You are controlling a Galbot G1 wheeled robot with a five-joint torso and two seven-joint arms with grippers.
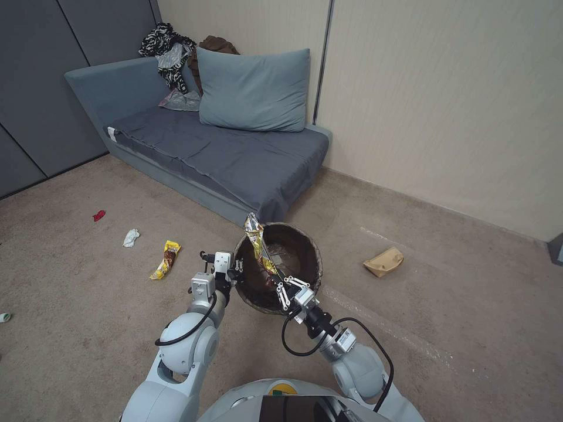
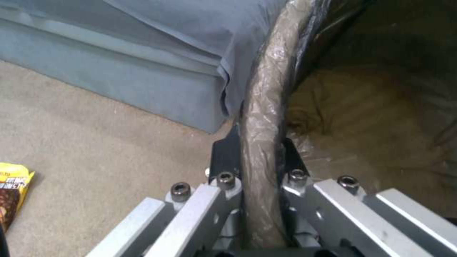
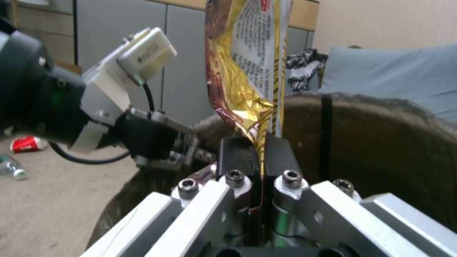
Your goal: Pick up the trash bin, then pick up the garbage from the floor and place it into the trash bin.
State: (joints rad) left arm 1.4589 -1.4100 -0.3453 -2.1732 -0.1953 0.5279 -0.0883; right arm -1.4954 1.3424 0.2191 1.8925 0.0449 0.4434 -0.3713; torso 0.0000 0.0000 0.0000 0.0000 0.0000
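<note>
Head view, going left to right: litter is lying across the carpet at about 9 o'clock from the bin, a red scrap (image 1: 99,215), a white tissue (image 1: 131,237) and a yellow snack wrapper (image 1: 166,259), all well apart from each other. Next over, the left tool (image 1: 234,274) is pinching the trash bin (image 1: 305,255) by its near-left rim, holding it up off the floor and tilted toward the robot. The left wrist view is showing the jaws closed tight on that bag-covered lip, one pad inside and one outside.

Over the bin's mouth, the right tool (image 1: 282,286) is clamping the bottom end of a long gold wrapper (image 1: 256,241), which is standing up toward 12 o'clock, with the jaws fully closed on the foil.

Out at 3 o'clock a crumpled brown paper bag (image 1: 383,261) is sitting on the floor, near the wall.

My take: the foil wrapper looks feather-light, floppy and slick, so an end pinch is fine but it could slide. The bin seems light and stiff, though the liner could slip under the pads, so gripping rim and bag together looks sensible.
</note>
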